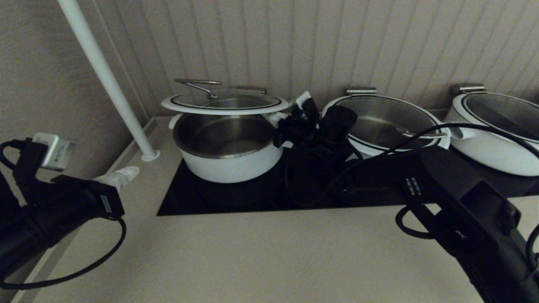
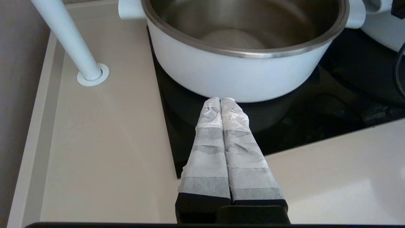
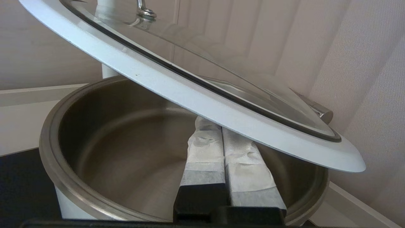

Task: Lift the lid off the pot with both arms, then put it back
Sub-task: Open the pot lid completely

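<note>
The white pot (image 1: pixel 229 162) stands at the left of the black cooktop, its steel inside showing. Its glass lid (image 1: pixel 225 103), with a steel loop handle (image 1: pixel 200 84) near the left edge, is raised above the pot. My right gripper (image 1: pixel 290 126) is at the pot's right rim under the lid's edge. In the right wrist view its taped fingers (image 3: pixel 205 148) are pressed together, their tips hidden beneath the tilted lid rim (image 3: pixel 202 95), over the pot's inside (image 3: pixel 126 136). My left gripper (image 2: pixel 220 99) is shut and empty, in front of the pot's wall (image 2: pixel 240 76), apart from it.
A white pole (image 1: pixel 105 80) stands on the counter left of the pot. A like pot with its lid on (image 1: pixel 387 122) sits just right of my right gripper, a third pot (image 1: pixel 497 126) at far right. The black cooktop (image 1: pixel 236 198) lies in a beige counter; a wall is close behind.
</note>
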{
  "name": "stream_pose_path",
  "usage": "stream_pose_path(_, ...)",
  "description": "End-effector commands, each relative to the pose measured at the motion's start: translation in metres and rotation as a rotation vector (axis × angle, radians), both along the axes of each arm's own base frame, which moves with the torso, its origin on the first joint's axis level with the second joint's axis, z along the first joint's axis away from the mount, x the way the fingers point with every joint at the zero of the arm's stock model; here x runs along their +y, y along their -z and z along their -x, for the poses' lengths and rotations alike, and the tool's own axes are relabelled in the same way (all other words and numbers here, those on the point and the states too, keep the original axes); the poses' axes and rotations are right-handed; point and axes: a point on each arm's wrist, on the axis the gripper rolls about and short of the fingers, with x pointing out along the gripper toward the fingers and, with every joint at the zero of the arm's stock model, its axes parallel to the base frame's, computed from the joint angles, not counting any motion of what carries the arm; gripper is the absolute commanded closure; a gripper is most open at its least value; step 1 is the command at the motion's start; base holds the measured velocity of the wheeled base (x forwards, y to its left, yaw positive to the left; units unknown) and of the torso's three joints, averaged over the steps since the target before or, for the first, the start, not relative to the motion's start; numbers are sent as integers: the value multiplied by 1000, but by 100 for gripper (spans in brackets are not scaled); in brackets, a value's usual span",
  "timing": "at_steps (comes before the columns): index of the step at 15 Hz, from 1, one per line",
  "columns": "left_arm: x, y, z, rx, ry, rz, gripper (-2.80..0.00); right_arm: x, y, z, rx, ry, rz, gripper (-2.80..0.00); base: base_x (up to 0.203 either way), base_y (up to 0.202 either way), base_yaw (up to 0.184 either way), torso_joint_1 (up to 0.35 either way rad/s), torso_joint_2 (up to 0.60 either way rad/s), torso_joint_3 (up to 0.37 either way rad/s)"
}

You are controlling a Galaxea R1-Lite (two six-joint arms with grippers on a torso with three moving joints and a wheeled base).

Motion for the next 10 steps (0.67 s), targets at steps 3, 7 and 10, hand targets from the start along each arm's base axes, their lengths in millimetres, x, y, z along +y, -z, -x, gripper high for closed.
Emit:
stream_pose_path(3, 0, 6, 6, 15, 6, -11, 0, 0, 0, 0, -6, -1, -1, 0, 0, 0, 0, 0, 0, 0)
stream_pose_path(7, 0, 18, 28, 41, 14, -14, 0, 0, 1, 0, -6, -1, -1, 0, 0, 0, 0, 0, 0, 0)
stream_pose_path(10, 1, 29, 48, 65, 15, -14, 0, 0, -1, 0, -9, -1, -3, 0, 0, 0, 0, 0, 0, 0)
